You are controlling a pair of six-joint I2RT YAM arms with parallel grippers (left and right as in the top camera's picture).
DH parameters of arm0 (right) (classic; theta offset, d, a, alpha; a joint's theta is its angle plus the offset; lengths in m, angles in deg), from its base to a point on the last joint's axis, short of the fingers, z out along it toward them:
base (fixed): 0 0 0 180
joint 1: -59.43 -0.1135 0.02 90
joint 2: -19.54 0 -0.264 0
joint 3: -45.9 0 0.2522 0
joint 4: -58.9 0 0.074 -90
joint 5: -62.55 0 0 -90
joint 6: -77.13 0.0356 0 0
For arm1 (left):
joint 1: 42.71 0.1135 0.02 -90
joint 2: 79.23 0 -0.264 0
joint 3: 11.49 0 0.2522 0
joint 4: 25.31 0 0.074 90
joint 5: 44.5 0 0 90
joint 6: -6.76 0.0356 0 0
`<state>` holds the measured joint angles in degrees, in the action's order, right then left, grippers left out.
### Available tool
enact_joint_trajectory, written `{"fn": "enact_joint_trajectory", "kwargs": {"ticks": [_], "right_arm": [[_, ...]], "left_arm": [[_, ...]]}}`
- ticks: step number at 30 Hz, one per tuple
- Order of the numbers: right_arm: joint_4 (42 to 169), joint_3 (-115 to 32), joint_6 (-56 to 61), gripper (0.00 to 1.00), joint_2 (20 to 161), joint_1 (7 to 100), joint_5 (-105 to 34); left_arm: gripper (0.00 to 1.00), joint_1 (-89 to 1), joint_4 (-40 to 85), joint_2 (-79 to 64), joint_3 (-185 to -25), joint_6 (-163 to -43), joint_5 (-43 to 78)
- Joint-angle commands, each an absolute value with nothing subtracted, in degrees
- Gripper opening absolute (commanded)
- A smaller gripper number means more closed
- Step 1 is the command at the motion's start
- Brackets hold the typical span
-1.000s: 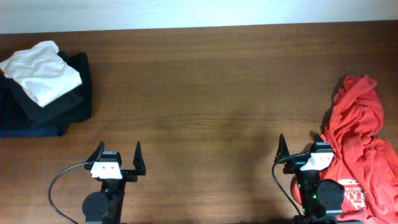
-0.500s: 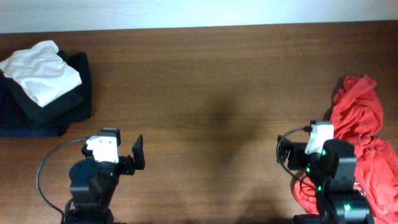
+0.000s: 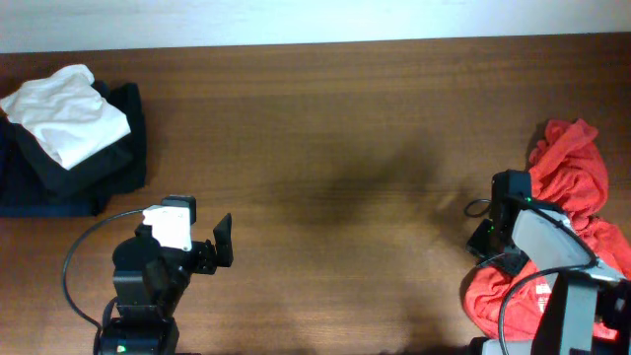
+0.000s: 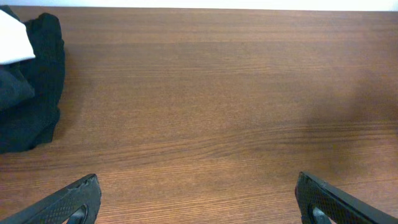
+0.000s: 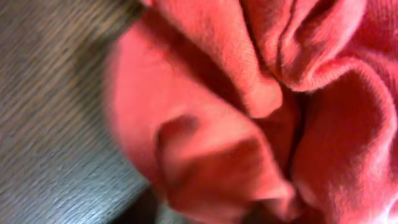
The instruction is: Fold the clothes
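Sitting far left on counter (image 3: 325,128): white folded garment (image 3: 61,110) atop dark folded garments (image 3: 99,168). Left pincer (image 4: 198,180) hovers over bare wood at front left, fingers spread wide, holding nothing. Far right: red-orange T-shirt (image 3: 577,163) crumpled in heap at counter edge. Right pincer (image 3: 510,192) against shirt's left edge; cloth fills wrist view, fingers closing on it.

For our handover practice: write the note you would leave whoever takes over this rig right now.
Left hand: open, empty, above bare table.
Right hand: at the red T-shirt, fabric filling its camera; closing on it.
Red T-shirt: crumpled heap at the table's right edge.
Done: white and dark garments folded, stacked at far left.
Left: grasp, spread flat, fold.
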<state>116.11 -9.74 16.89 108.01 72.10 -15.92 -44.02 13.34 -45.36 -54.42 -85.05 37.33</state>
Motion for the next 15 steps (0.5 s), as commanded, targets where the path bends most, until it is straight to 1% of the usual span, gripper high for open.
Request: {"fn": "enact_joint_trajectory", "kwargs": {"ticks": [1, 2, 3, 4, 5, 7, 8, 9, 10, 11, 12, 13, 15], "right_arm": [[113.81, -9.55, 9.98, 0.04, 108.79, 72.21, -22.58], [111.52, -9.55, 2.62, 0.04, 108.79, 71.88, -32.40], [108.30, -9.57, -5.32, 0.04, 108.77, 70.70, -45.88], [104.76, -9.57, -8.95, 0.04, 108.77, 68.41, -56.22], [97.83, -9.85, -9.40, 0.04, 108.77, 62.50, -64.09], [83.63, -11.23, -3.15, 0.04, 108.77, 51.82, -65.55], [68.33, -13.13, 2.64, 0.04, 108.79, 42.46, -63.26], [61.18, -15.06, 4.19, 0.04, 108.79, 37.39, -59.08], [60.13, -18.05, 4.17, 0.12, 108.79, 33.37, -53.88], [62.40, -19.82, 4.17, 0.77, 108.79, 31.90, -51.00], [69.49, -21.72, 4.12, 0.99, 108.77, 31.66, -47.37], [80.94, -22.86, 4.15, 0.99, 108.38, 33.19, -40.22], [94.86, -23.45, 4.15, 0.99, 106.10, 36.87, -30.47]], "left_arm": [[0.99, -43.67, 13.16, -45.43, -55.75, -85.62, 36.70], [0.99, -43.67, 13.10, -45.43, -55.75, -85.59, 36.72], [0.99, -43.67, 12.73, -45.43, -55.73, -85.59, 36.72], [0.99, -43.67, 12.47, -45.43, -55.73, -85.59, 36.74], [0.99, -43.67, 12.29, -45.43, -55.73, -85.59, 36.72], [0.99, -43.67, 12.03, -45.43, -55.73, -85.59, 36.72], [0.99, -43.67, 10.89, -45.34, -55.73, -85.59, 36.72], [0.99, -43.67, 9.36, -44.88, -55.73, -85.59, 36.72], [0.99, -43.67, 8.81, -44.27, -55.73, -85.59, 36.70], [0.99, -43.67, 8.79, -43.66, -55.73, -85.62, 36.70], [0.99, -43.67, 8.79, -42.26, -55.73, -85.62, 36.68], [0.99, -43.67, 8.62, -40.38, -55.73, -85.62, 36.39], [0.99, -43.67, 8.49, -38.50, -55.73, -85.62, 33.94]]}}
